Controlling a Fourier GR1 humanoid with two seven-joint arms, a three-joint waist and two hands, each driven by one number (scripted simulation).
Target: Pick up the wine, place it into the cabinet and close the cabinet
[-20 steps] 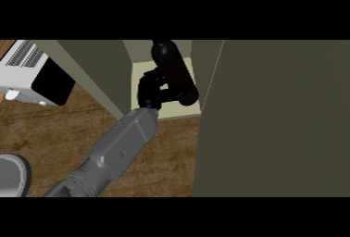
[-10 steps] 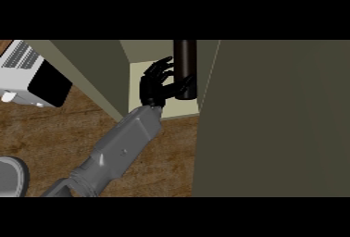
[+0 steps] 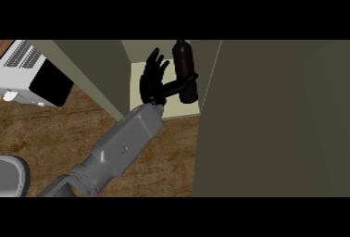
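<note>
The wine bottle is dark and stands upright on the pale shelf inside the cabinet, close to the right side of the opening. My left hand is just left of the bottle inside the opening. Its fingers point straight up and are spread, and only the thumb reaches across to the bottle's side. The hand is open. The grey forearm runs in from the lower left. The right hand does not show.
A large olive cabinet panel fills the right half of the view. Another olive door panel angles along the left of the opening. A white and black appliance stands at the far left on the wooden counter. A grey plate shows at the lower left edge.
The fingers were curled round the bottle before; now they are straightened and off it. The bottle went from tilted in the hand to standing on the shelf.
</note>
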